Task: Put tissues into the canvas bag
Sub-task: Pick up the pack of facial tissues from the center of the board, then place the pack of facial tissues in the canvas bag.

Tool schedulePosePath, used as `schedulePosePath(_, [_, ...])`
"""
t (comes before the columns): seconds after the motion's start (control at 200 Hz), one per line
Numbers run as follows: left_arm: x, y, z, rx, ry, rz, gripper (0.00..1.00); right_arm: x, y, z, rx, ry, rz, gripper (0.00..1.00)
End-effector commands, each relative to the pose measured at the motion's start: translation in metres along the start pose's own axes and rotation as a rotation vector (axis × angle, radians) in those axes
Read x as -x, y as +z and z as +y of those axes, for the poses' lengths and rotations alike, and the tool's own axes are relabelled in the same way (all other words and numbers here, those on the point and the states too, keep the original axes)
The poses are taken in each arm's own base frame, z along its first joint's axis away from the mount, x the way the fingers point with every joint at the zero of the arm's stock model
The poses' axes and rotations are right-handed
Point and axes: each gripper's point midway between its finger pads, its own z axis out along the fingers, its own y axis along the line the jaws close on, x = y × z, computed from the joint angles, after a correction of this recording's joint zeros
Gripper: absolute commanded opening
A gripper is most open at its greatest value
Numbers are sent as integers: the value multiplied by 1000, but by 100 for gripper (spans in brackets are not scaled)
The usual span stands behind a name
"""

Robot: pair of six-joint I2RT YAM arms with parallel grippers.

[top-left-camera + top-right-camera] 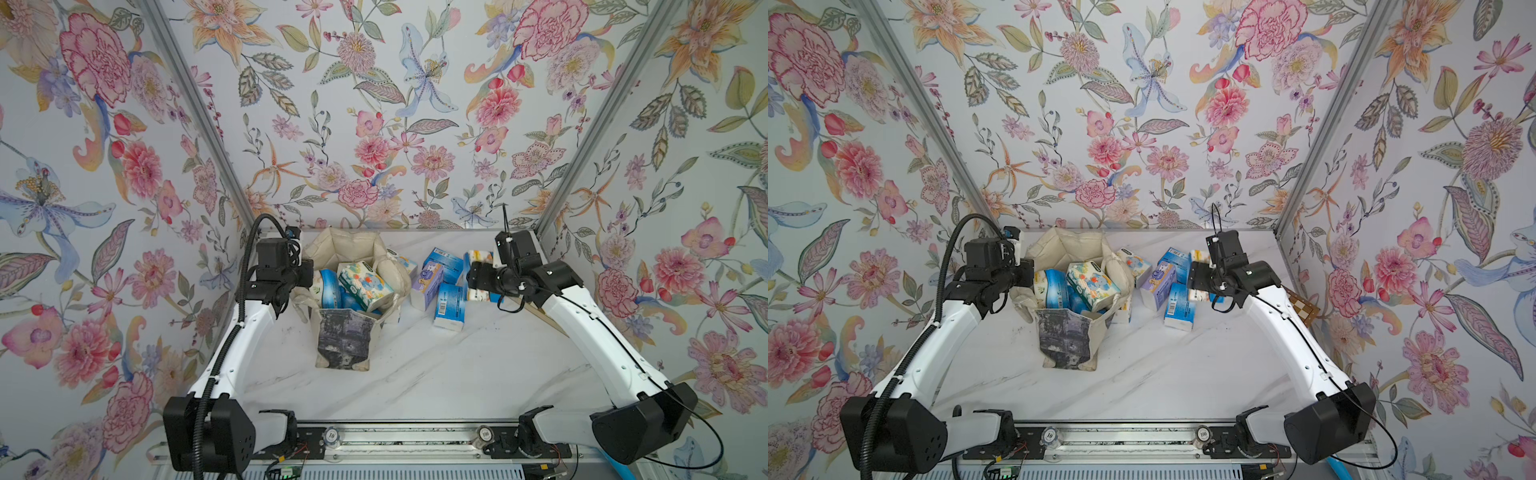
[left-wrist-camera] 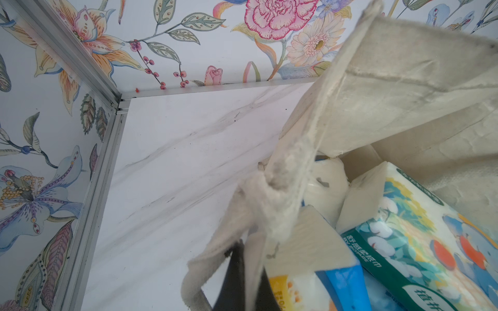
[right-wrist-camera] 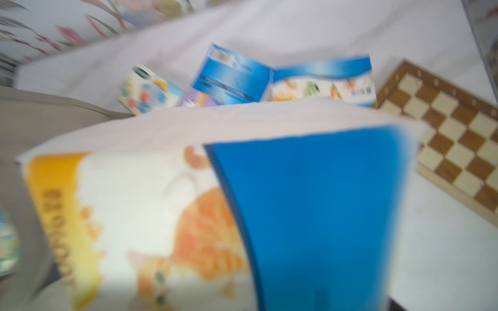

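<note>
Pink-and-blue floral walls (image 1: 374, 124) enclose a marble-look tabletop (image 1: 415, 374), where the cream canvas bag (image 1: 345, 245) stands open at the back left, its dark printed panel (image 1: 345, 340) towards the camera. Both top views show several packs already inside it, a cartoon-animal pack (image 1: 365, 286) uppermost. More tissues (image 1: 449, 305) lie loose just beside the bag, a lavender pack (image 1: 428, 286) among them. A wooden chessboard (image 3: 444, 129), plain in the right wrist view, shows only a corner in a top view, past the right arm.

The left gripper (image 1: 307, 280) is closed on the bag's rim. Its wrist view shows fabric pinched between dark fingers (image 2: 234, 269), and Chinese characters on the cartoon-animal pack's green band. The right gripper (image 1: 473, 278) sits at an orange-cat pack (image 3: 188, 229) that fills its blurred wrist view. Whether the jaws grip it cannot be told, and its yellow-band writing is unreadable. Rail discs read "10" (image 1: 331, 435) and "100" (image 1: 485, 434).
</note>
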Motion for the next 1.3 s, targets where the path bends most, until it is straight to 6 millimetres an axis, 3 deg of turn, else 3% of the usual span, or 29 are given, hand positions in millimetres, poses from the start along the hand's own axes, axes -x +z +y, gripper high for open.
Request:
schedulePosePath(0.0, [11,-9,1,-8,-25,-33,0,34,-18,71,155,-188,-99,85])
schedulePosePath(0.12, [10,-11,0,-11,-28,-34,0,49,-22,158,421,-328,-160,85])
schedulePosePath(0.15, [10,-11,0,-10,-28,-32,0,41,-24,184,499,-368,-149,85])
schedulePosePath(0.235, [11,-13,1,-6,-27,-32,0,30,-22,232,638,-445,-116,85])
schedulePosePath(0.335, [13,-15,2,0,-23,-36,0,8,-16,277,741,-535,-77,85])
schedulePosePath(0.43, [15,-15,2,0,-21,-36,0,-13,1,300,759,-575,-26,86])
schedulePosePath(0.656, [14,-15,2,3,-15,-31,0,-65,52,309,723,-571,176,86])
schedulePosePath(0.786, [16,-16,4,12,-7,-32,0,-110,66,303,689,-647,323,86])
schedulePosePath(0.931, [16,-17,5,23,0,-31,0,-149,72,283,648,-698,464,86])
schedulePosePath(1.151, [16,-14,7,28,-2,-27,0,-179,71,268,636,-735,592,86])
schedulePosePath(1.296, [18,-13,7,29,-4,-29,0,-191,85,255,552,-773,658,87])
